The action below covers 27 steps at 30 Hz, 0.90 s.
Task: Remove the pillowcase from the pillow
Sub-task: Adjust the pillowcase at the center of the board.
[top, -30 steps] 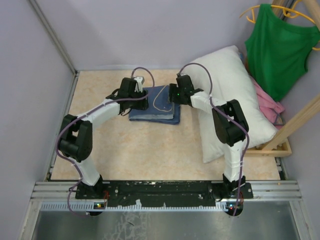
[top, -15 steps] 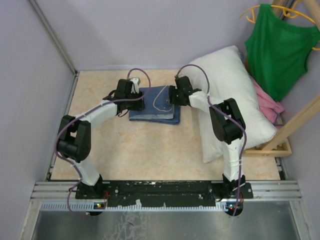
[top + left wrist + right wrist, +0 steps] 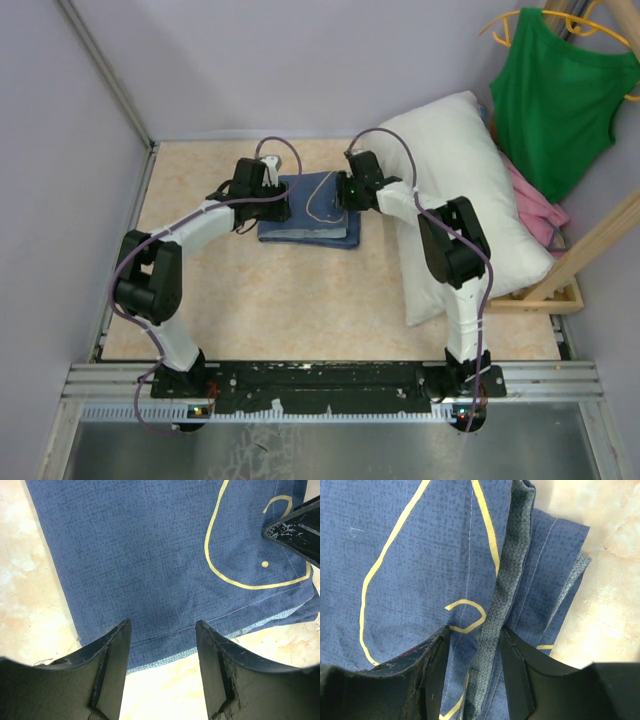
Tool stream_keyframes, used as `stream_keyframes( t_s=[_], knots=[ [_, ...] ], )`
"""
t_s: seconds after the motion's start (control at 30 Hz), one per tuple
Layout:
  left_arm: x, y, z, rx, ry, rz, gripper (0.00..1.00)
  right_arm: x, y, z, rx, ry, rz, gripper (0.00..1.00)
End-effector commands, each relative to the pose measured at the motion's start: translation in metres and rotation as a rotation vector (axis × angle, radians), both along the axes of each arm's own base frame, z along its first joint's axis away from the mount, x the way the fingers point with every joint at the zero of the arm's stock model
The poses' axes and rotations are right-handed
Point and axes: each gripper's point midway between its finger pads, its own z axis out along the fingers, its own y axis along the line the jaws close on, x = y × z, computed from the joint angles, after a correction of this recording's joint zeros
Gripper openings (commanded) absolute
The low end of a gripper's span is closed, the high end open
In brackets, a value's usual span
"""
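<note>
Bare marbled counter point(image 3: 290, 300) lies open between the arm bases and the folded denim-blue pillowcase point(image 3: 315, 225). Over its left hem the left gripper point(image 3: 162, 630) is held low, jaws spread and empty. At its right edge a raised woven fold is straddled, not pinched, by the right gripper point(image 3: 475, 635). The plump white pillow point(image 3: 470, 170) is propped far right.

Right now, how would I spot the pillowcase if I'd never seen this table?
Start at the pale marbled table. Toward its far side, just left of the plump white pillow, lies a flat folded cloth: the pillowcase. It alone is dark blue, with thin yellow lines drawn on it.
</note>
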Motion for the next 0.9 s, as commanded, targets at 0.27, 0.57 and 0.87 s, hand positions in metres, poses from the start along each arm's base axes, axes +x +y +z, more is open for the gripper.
stream_keyframes(
  t_s=[0.27, 0.57, 0.87],
  knots=[
    [0.003, 0.012, 0.013, -0.002, -0.024, 0.023, 0.6, -0.004, 0.022, 0.074, 0.145, -0.064, 0.034, 0.0],
    [0.007, 0.02, 0.042, 0.001, -0.087, 0.05, 0.62, -0.024, 0.005, 0.125, 0.229, -0.043, -0.023, 0.0],
    [0.006, 0.025, 0.014, 0.035, -0.034, 0.07, 0.61, -0.041, -0.046, 0.025, 0.135, 0.086, -0.146, 0.0]
  ],
)
